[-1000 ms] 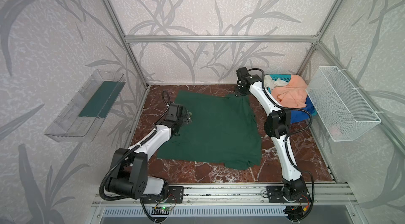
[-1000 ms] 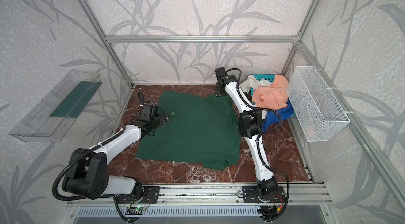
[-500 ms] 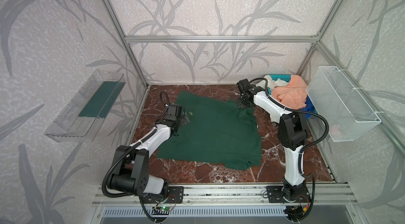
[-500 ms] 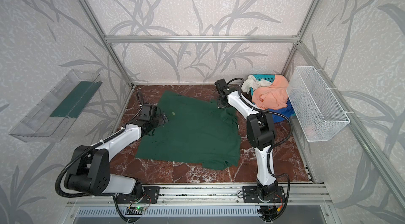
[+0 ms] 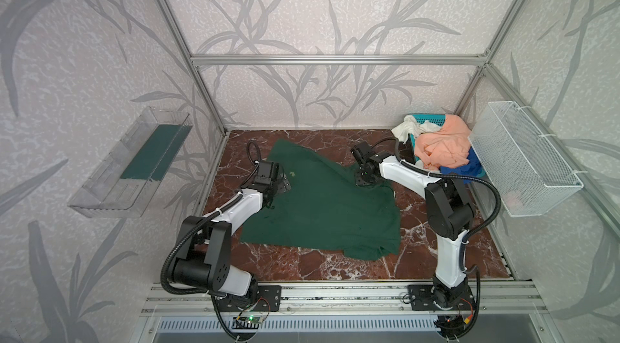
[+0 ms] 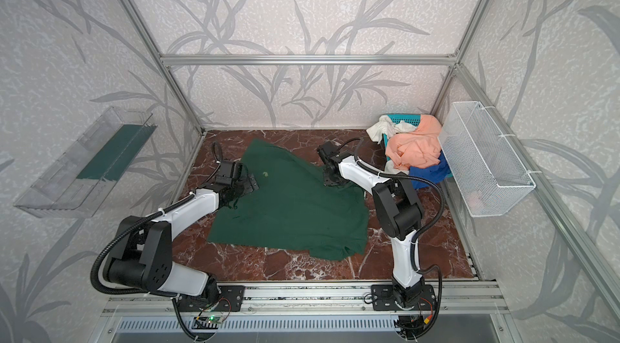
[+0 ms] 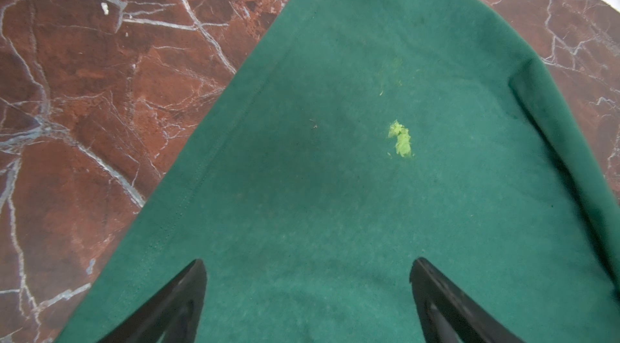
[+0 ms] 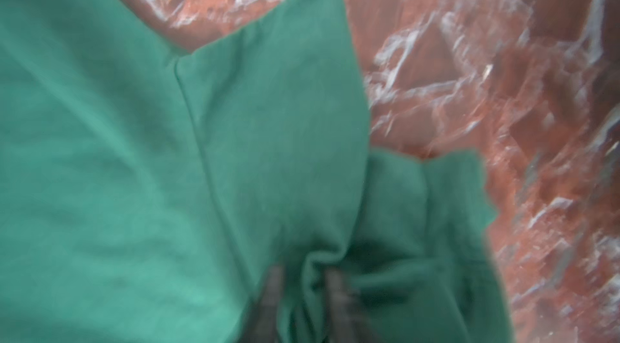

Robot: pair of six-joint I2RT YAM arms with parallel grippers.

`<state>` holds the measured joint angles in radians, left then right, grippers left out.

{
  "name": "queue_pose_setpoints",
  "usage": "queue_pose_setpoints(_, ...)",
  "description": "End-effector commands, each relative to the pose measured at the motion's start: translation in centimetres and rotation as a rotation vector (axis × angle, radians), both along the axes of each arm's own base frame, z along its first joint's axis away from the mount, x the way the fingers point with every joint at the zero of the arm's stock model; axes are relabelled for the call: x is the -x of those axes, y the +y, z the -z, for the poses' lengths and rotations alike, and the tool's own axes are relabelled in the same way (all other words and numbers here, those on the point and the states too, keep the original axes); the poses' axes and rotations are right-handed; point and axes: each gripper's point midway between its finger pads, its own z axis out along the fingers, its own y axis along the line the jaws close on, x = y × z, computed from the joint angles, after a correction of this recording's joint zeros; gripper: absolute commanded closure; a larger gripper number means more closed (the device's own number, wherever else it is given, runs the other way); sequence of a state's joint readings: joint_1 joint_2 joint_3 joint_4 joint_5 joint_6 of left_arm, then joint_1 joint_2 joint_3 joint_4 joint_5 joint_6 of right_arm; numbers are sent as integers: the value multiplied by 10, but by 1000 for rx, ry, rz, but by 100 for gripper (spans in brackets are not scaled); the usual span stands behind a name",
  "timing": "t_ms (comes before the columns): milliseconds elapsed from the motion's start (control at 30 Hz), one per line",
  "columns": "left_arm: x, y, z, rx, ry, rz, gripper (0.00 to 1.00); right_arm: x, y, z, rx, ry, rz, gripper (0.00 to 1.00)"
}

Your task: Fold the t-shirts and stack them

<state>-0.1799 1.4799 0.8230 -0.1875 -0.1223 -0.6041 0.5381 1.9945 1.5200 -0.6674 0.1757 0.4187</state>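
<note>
We see the dark green t-shirt point(image 5: 322, 210) spread mostly flat across the middle of the red marble surface point(image 5: 302, 264). One point of it reaches toward the back edge, and a rumpled corner lies near the front edge. The left gripper point(image 7: 308, 291) sits over the shirt's left side with its jaws spread wide and nothing between them. A pale green speck point(image 7: 401, 140) lies on the cloth just ahead of it. The right gripper point(image 8: 305, 277) is at the shirt's back right part, where the cloth is bunched. Its fingers point(image 8: 275, 291) stand narrowly apart with a ridge of green cloth between them, but the wrist view is blurred and we cannot tell whether they press it. In the back right corner a teal basket point(image 5: 427, 120) holds the peach t-shirt point(image 5: 443, 147), the blue t-shirt point(image 5: 459, 168) and the white t-shirt point(image 5: 407, 126), heaped unfolded.
</note>
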Motion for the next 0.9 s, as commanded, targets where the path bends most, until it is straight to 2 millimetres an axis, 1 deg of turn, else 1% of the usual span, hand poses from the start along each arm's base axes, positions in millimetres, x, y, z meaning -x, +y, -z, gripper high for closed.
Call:
queue_pose_setpoints(0,-3,1,-2,7,6,-5,5,6,8,-30,-86,-5,-24,61)
queue_pose_setpoints(67,-4,0,-1,9,9,-4,5,1,12,-40,-119,-3,-35,57)
queue_pose_setpoints(100,-4,0,-1,9,9,-3,5,-3,10,-44,-126,-2,-24,54)
queue_pose_setpoints(133,-4,0,-1,10,9,-2,5,-9,6,-48,-132,-5,-8,51)
queue_pose_setpoints(167,-5,-1,-2,15,8,-1,5,-15,1,-49,-133,-4,8,51)
queue_pose_setpoints(233,-4,-2,-3,21,6,2,5,-32,-9,-50,-134,-11,37,46)
queue_pose_setpoints(300,-4,-3,-4,24,5,5,5,-45,-11,-44,-143,1,33,44)
queue_pose_setpoints(400,-3,-4,-5,28,2,9,5,-56,-12,-32,-142,48,29,44)
queue_pose_setpoints(500,-2,-5,-5,35,2,16,5,-63,-10,-16,-133,98,20,44)
queue_pose_setpoints(600,-3,-7,-5,43,2,22,5,-64,-9,-3,-123,144,19,44)
queue_pose_setpoints(733,-3,-9,-6,52,1,29,5,-61,-1,5,-158,179,6,48)
queue_pose_setpoints(767,-3,-9,-5,51,4,29,5,-61,-1,6,-161,180,7,52)
queue_pose_setpoints(867,-3,-8,-3,48,8,28,5,-60,-4,10,-152,184,18,68)
